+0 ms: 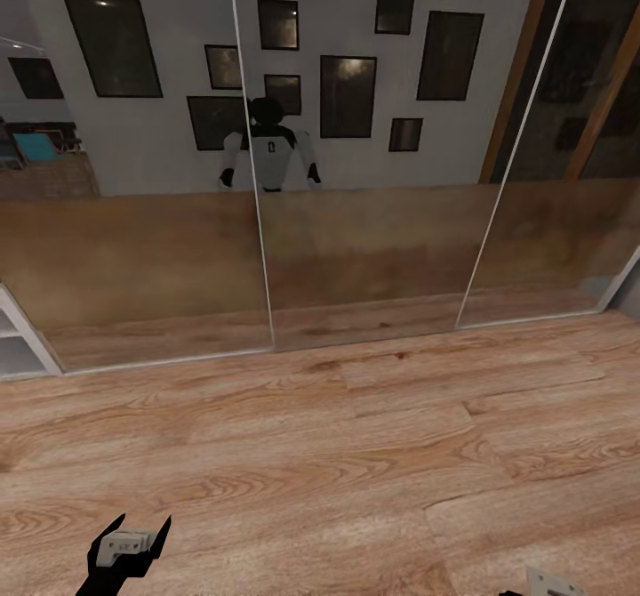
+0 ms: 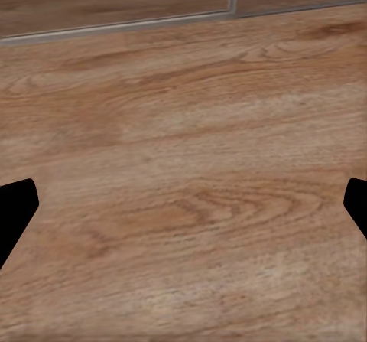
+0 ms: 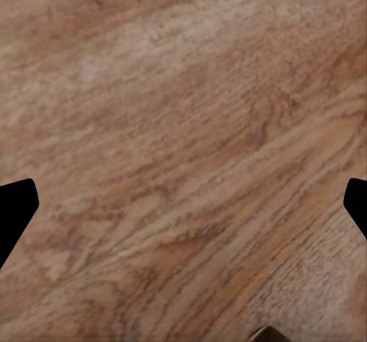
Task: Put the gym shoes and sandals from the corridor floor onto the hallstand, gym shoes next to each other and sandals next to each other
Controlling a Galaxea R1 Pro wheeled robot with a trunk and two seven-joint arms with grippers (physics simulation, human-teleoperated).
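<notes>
**Facing the mirrored doors, nothing in hand**

You are looking at the mirrored sliding doors (image 1: 356,178), with bare corridor floor (image 1: 356,454) stretching from their bottom track toward you. Your left claw (image 1: 140,525) hangs low over the planks, fingers spread apart and holding nothing; the right claw (image 3: 183,204) is likewise apart over bare wood. A pale shelf edge (image 1: 22,338) sits at the left end of the doors, possibly the hallstand, though too little shows to be sure. The shoes and sandals lie somewhere outside these views. You are in the search step, I judge: next, turn the base to find the footwear on the floor
</notes>
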